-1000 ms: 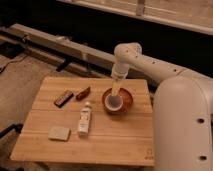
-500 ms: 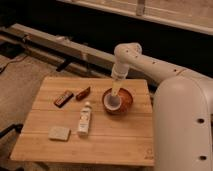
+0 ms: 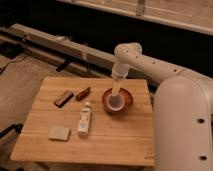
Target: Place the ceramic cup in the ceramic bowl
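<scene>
Where wooden table stands, hand above ceramic bowl.

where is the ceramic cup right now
In the camera view the ceramic cup sits inside the ceramic bowl on the right part of the wooden table, right of the white bottle, with the gripper directly above it.

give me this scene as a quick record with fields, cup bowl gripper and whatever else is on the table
surface: wooden table
ceramic bowl: orange-red, right of centre on the table
ceramic cup: pale, inside the bowl
gripper: reaching down from above, right over the cup
white bottle: lying near the middle
two brown items: and, back left
pale flat item, front left
</scene>
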Action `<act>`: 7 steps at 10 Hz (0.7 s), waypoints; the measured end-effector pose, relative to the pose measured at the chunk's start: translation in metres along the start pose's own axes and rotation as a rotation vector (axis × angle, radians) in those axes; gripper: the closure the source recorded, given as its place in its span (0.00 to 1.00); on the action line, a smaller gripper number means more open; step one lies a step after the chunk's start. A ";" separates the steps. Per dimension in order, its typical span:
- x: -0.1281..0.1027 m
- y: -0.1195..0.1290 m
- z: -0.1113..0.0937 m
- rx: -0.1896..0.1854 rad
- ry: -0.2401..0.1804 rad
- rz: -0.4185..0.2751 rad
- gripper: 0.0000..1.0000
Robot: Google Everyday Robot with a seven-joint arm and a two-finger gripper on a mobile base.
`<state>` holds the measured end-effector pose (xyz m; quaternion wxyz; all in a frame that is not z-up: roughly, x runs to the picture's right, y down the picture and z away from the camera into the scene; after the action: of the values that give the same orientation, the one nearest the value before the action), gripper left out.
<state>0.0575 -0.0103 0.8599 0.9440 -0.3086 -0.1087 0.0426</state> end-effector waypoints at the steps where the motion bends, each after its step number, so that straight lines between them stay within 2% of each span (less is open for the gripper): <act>1: 0.000 0.000 0.000 0.000 0.001 -0.001 0.20; 2: -0.002 0.000 0.000 -0.002 0.002 -0.005 0.20; 4: -0.010 -0.013 -0.004 -0.012 0.044 -0.086 0.20; 7: -0.005 -0.023 -0.019 -0.010 0.088 -0.102 0.20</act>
<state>0.0578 -0.0400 0.8579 0.9473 -0.3088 -0.0831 -0.0197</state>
